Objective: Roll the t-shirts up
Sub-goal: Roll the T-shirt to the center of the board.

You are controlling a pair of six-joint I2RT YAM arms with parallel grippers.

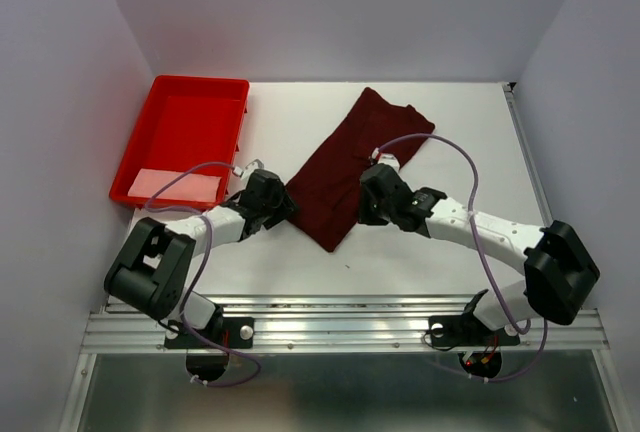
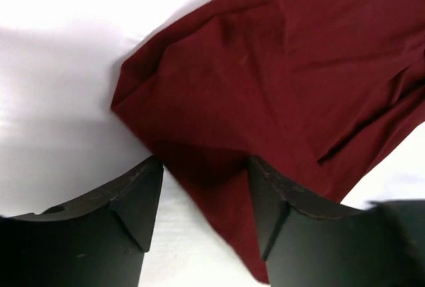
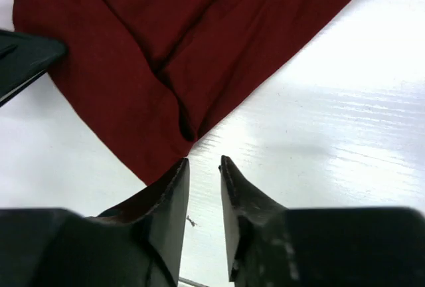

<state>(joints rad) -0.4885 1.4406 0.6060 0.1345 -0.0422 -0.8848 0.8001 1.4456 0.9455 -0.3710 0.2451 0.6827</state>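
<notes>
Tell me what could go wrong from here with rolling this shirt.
The right tool, jaws barely apart, sits just off the near corner of the t-shirt: closing may catch nothing. The left tool straddles only the folded edge: it might lift one layer and undo the fold.

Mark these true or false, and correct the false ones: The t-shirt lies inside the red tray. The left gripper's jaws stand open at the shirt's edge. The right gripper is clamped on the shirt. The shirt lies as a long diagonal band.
1. The t-shirt lies inside the red tray. False: it lies on the table, right of the tray.
2. The left gripper has its jaws open at the shirt's edge. True.
3. The right gripper is clamped on the shirt. False: its jaws stand slightly apart over bare table, just short of the shirt's corner.
4. The shirt lies as a long diagonal band. True.
</notes>
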